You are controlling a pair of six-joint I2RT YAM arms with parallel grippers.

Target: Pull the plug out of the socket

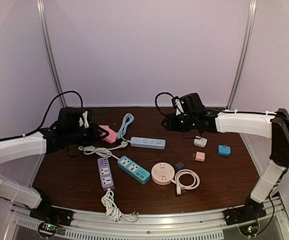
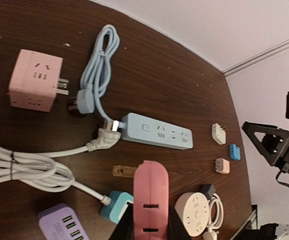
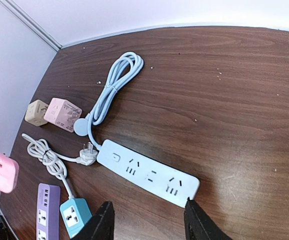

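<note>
My left gripper (image 2: 152, 222) is shut on a pink plug adapter (image 2: 152, 197) with two slots in its face and holds it above the table. It also shows in the top view (image 1: 107, 133), at the left gripper (image 1: 100, 133). The light-blue power strip (image 3: 147, 172) lies flat in the middle of the table (image 1: 148, 143), with nothing plugged into its sockets. My right gripper (image 3: 148, 209) is open and empty, hovering well above the table; in the top view the right gripper (image 1: 172, 121) is behind the strip.
A pink cube socket (image 2: 35, 80) and a loose white plug (image 2: 105, 136) lie left of the strip. A purple strip (image 1: 105, 172), teal strip (image 1: 133, 169), round pink socket (image 1: 162, 173) and coiled white cable (image 1: 187, 179) lie in front. Small adapters (image 1: 200, 142) lie right.
</note>
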